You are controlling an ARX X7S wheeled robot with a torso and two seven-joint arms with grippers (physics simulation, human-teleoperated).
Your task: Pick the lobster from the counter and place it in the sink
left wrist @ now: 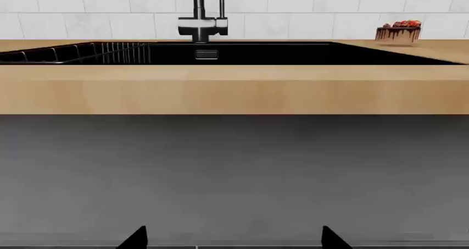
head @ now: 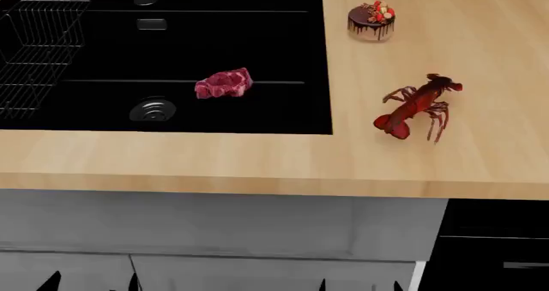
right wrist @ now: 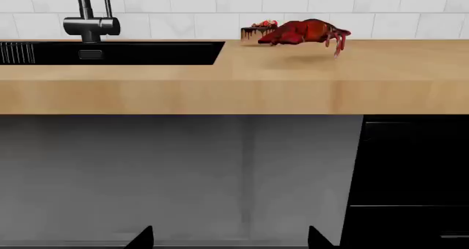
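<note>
Lobster (head: 418,108): dark red, glossy, long segmented body with fanned tail and thin spindly legs; lies on the counter at right of centre in the head view, tail toward the front edge, claws toward the wall; in the right wrist view it sits in the upper middle of the frame (right wrist: 304,32).
Counter (head: 257,159): light tan wood grain, flat, with a thick front edge running as a broad band across both wrist views (left wrist: 234,89) (right wrist: 183,89).
Sink (head: 257,60): rectangular matte-black basin filling the upper left of the head view; the lobster lies just right of its right rim, apart from it.
Drain (head: 153,110): round, ribbed, dark grey, at the basin's lower left.
Faucet (left wrist: 201,18): black and metallic, slim upright pipes, at the upper middle of the left wrist view.
Meat (head: 224,84): pink, lumpy, raw, on the basin floor.
Dish rack (head: 35,47): thin black wire, at the basin's left end.
Cake (head: 371,20): small, round, chocolate drip, berries on top; on the counter behind the lobster.
Cabinet front (head: 215,227): smooth grey panel below the counter.
Left gripper (left wrist: 233,239): two dark fingertips set wide apart at the bottom edge, holding nothing, below counter level.
Right gripper (right wrist: 230,239): fingertips likewise spread wide and empty, low before the cabinet; the lobster is well above and beyond it.
</note>
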